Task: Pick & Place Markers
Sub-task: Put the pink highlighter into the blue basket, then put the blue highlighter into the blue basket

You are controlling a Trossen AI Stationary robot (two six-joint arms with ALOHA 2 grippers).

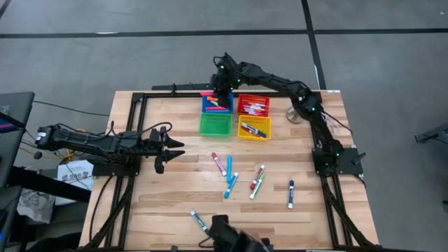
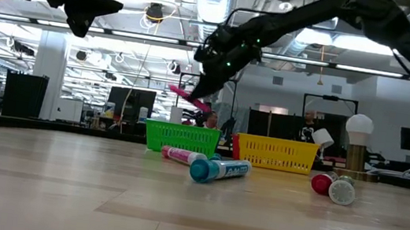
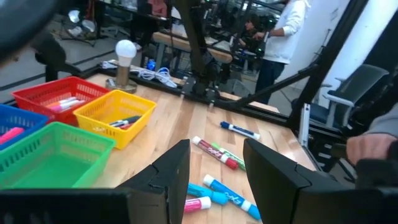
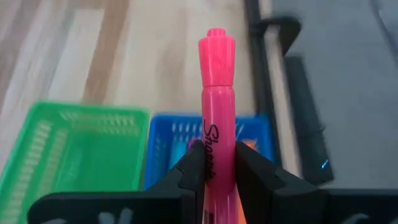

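Fingers of the right gripper are closed on a pink marker, which is held above the blue bin, beside the green bin. More markers are scattered loose on the table, and some lie in the red bin and yellow bin. The left gripper is kept apart at the table's left side, fingers parted and holding nothing.

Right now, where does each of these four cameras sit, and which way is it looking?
High: overhead, straight down on the wooden table and both arms.
Low: table height, level across towards the room; arms overhead.
Left wrist: past the open left gripper to four plastic bins.
Right wrist: right gripper holding a pink marker above the blue bin.
Shared: that marker shows in the low view too.
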